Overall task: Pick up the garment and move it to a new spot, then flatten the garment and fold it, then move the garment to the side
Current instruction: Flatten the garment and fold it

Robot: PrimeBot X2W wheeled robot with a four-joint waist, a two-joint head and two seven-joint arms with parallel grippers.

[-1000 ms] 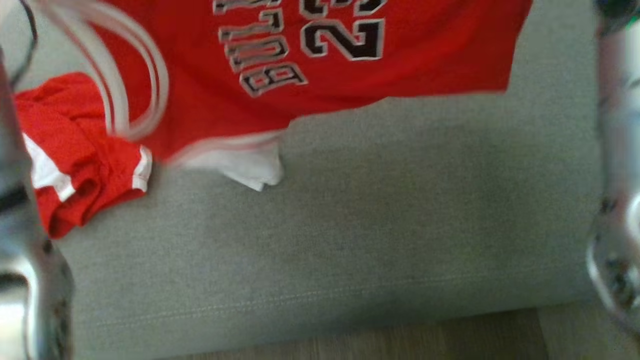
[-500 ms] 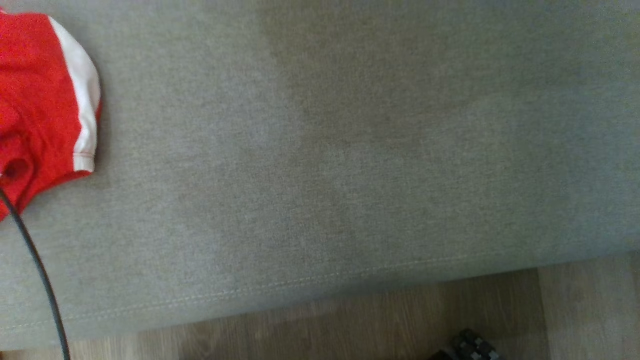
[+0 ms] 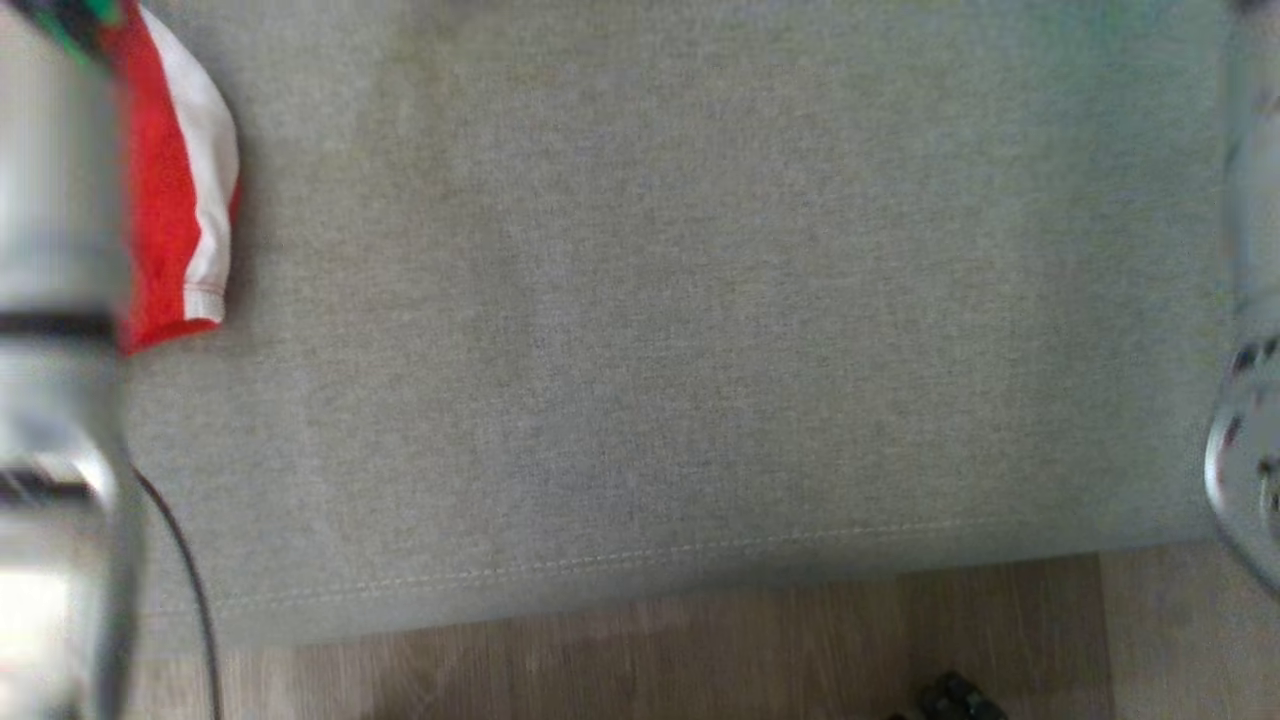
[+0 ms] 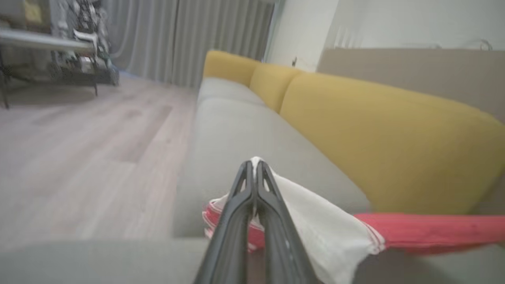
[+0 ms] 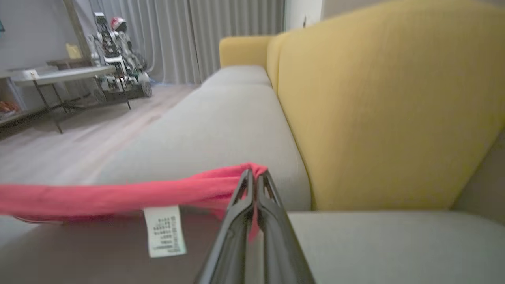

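The garment is a red jersey with white trim. In the left wrist view my left gripper (image 4: 255, 162) is shut on its white-trimmed edge (image 4: 323, 221), and red cloth (image 4: 434, 230) stretches off to the right above the grey seat. My right gripper (image 5: 253, 172) pinches the red hem (image 5: 118, 195), which runs taut to the left with a white care label (image 5: 163, 230) hanging from it. In the head view blurred pale forearms stand at the left edge (image 3: 55, 350) and the right edge (image 3: 1245, 400).
A grey sofa seat (image 3: 650, 350) spreads across the head view, with wooden floor (image 3: 700, 660) below its front seam. A second red piece with a white stripe (image 3: 190, 200) lies at the seat's left. Yellow back cushions (image 5: 375, 98) rise behind. A black cable (image 3: 185, 570) hangs at the left.
The jersey with its lettering, seen one second ago at the top of the head view, has gone out of that view. Both blurred forearms are back at the edges.
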